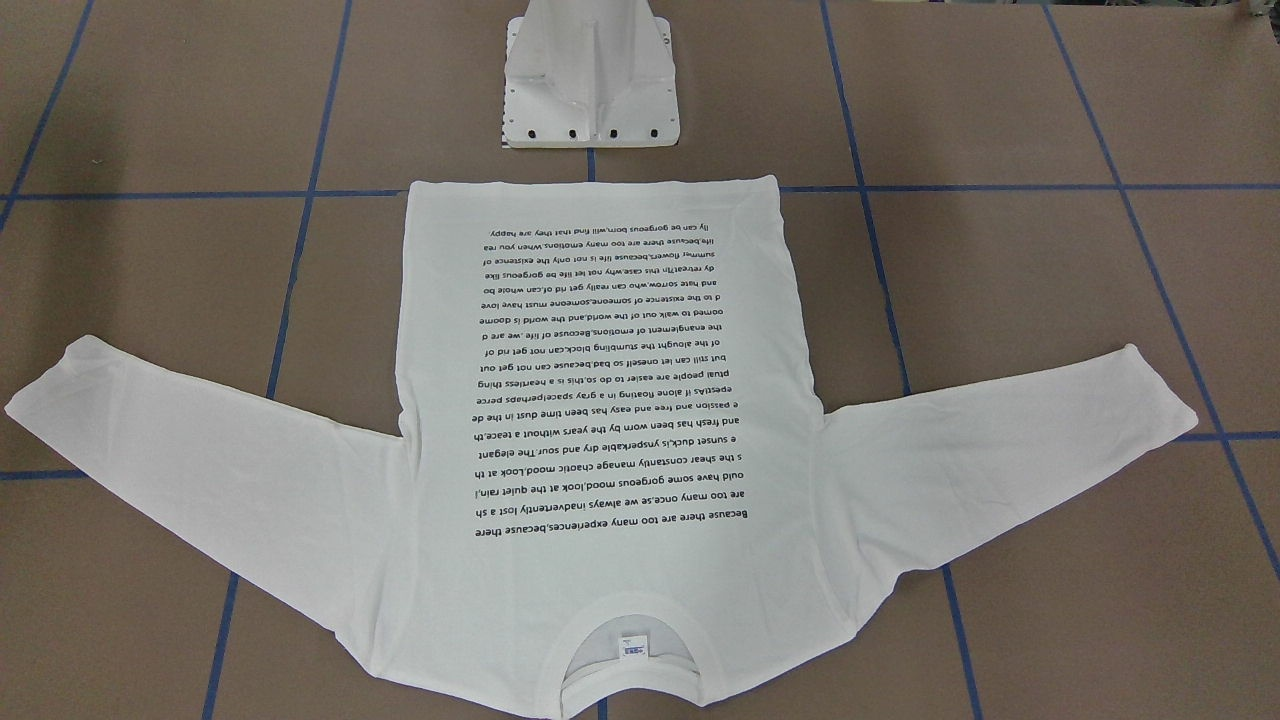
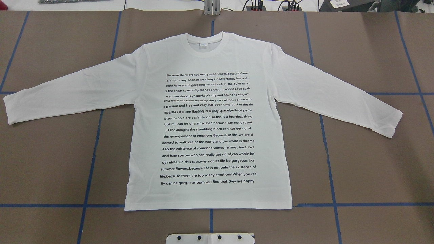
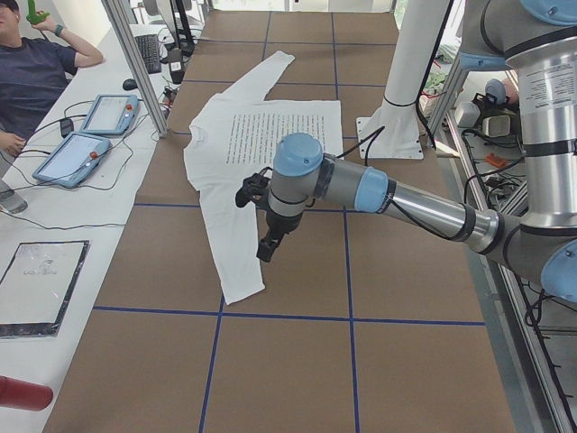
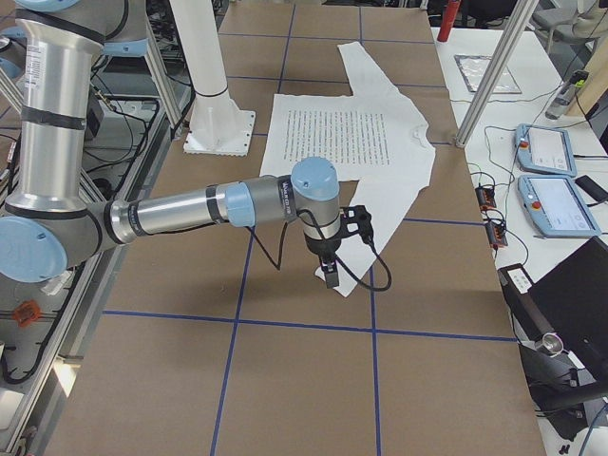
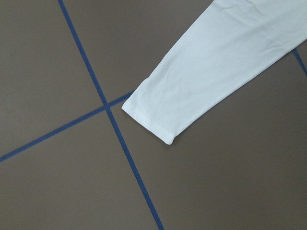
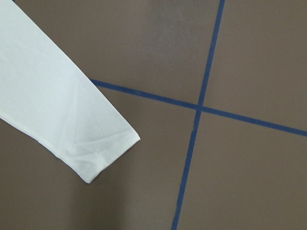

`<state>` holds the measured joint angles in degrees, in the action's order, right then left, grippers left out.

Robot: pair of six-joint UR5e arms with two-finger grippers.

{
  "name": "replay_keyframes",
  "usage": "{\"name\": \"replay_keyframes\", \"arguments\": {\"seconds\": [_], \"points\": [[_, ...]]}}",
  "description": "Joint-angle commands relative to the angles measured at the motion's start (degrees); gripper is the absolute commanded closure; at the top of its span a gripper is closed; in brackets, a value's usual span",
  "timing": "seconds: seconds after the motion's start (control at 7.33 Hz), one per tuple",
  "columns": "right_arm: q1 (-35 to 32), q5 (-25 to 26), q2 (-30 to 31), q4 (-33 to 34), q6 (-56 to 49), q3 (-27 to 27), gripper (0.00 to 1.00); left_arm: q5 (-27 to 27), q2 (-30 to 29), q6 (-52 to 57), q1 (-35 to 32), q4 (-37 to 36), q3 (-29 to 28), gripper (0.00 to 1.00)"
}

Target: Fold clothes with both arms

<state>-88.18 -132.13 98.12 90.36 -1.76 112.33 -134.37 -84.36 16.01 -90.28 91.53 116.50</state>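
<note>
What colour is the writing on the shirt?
Black text on the white T-shirt; clearest in the overhead view.

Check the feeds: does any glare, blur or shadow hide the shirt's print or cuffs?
Overhead exterior: even light on the T-shirt, and the printed text is sharp and legible. Left wrist-mounted: the cuff is crisp with no glare. Right wrist-mounted: the other cuff is sharp, with a soft shadow beside it and a pale sheen on the table.
</note>
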Motion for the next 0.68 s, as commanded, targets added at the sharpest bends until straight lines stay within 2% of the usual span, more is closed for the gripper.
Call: {"name": "replay_keyframes", "arguments": {"seconds": [0.0,0.14,0.27,0.55], "points": [[0.5,-3.1,-0.7,-5.6,1.7,-1.1,0.00,0.0,-3.5,-0.5,-0.2,5.5,-4.3,0.00],[4.6,-2.9,0.0,-10.1,6.5,-2.1,0.00,-0.2,-3.5,-0.4,-0.2,5.5,-4.0,0.00],[8.7,-2.1,0.4,-14.8,16.3,-2.5,0.00,-0.2,-3.5,-0.4,-0.4,5.5,-3.8,0.00],[16.0,4.2,2.3,-30.9,33.0,-7.4,0.00,-0.3,-3.5,-0.1,-0.5,5.5,-3.7,0.00]]}}
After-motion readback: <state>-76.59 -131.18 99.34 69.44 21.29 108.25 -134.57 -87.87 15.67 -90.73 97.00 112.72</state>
